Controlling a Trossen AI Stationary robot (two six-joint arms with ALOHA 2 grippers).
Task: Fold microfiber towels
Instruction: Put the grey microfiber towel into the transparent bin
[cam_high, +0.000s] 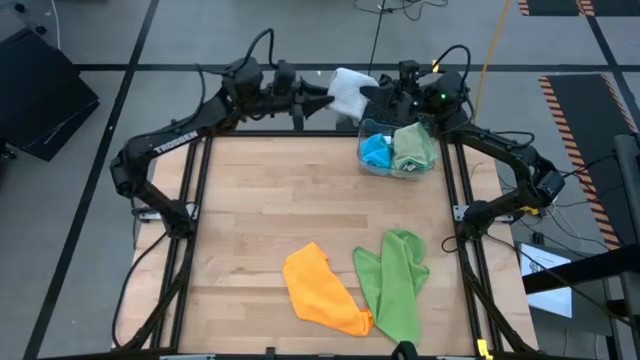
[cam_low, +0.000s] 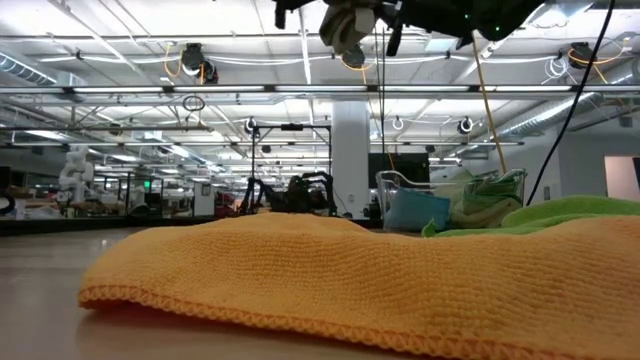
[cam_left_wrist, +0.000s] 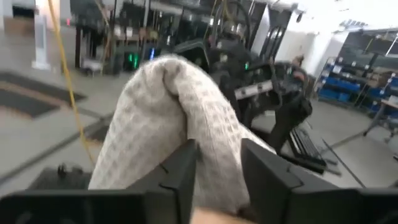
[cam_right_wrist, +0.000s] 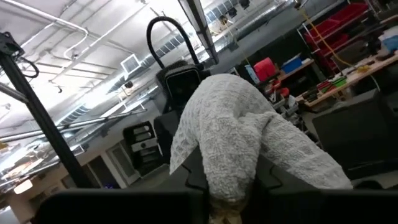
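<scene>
End effectors both on the grey towel (cam_high: 352, 92), high over the bench's (cam_high: 260, 200) far edge: right end effector (cam_right_wrist: 227, 180) pinching it, left end effector (cam_left_wrist: 217, 180) fingers parted around it. Looks like a mid-air handover; next it probably gets laid flat. Orange towel (cam_high: 320, 290) and lime towel (cam_high: 395, 280) wait up front.

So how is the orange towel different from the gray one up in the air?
The orange towel lies loosely folded on the table, near its front edge; the gray towel is held up off it at the far edge. Nothing touches the orange towel, while the left pincer and right pincer both have the gray one between their fingers. The orange is bright, the gray pale. Both are soft cloths.
</scene>
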